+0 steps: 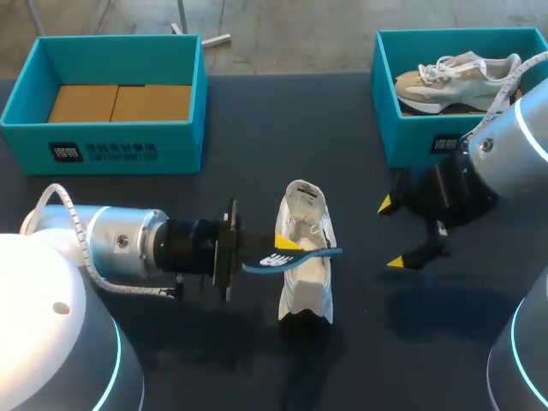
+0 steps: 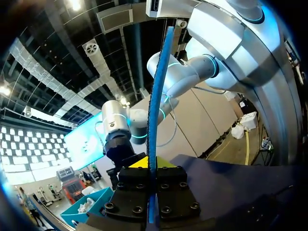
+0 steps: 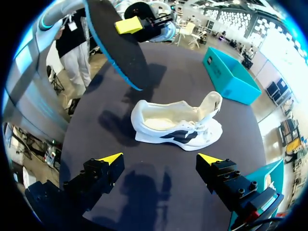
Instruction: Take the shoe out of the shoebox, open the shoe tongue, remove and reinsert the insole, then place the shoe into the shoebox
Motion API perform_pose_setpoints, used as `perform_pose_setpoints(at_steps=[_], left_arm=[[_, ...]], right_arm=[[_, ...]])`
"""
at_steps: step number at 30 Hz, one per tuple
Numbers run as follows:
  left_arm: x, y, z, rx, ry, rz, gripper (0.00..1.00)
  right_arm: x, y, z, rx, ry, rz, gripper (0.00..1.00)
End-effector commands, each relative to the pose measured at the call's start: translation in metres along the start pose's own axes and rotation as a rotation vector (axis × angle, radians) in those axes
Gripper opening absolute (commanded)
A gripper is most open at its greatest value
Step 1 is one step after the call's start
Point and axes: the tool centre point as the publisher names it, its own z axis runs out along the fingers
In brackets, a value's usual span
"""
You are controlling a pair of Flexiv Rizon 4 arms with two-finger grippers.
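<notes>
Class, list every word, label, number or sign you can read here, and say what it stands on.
Nothing reads clearly.
Left shoebox front: dark label, too blurred to read.
Right shoebox front: label partly hidden, unreadable.
Insole: white mark, too small to read.

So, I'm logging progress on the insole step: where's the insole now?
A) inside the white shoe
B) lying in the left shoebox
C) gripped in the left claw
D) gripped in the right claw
C: the left claw is shut on the insole, outside the white shoe; the right claw is open and empty.
</notes>
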Motion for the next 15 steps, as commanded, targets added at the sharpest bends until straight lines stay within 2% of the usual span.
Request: perform_pose_setpoints(at_steps=[1,15], left_arm=[[0.0054,0.0000,-0.0060,-0.027,-0.001,0.013,0.00],[0.0054,0.0000,-0.0060,-0.027,-0.001,0.013,0.00]], right_arm=[[0.0003,-0.0001,0.0034,0.043,-0.019,0.071,1.00],[0.0003,-0.0001,0.0034,0.043,-0.019,0.071,1.00]])
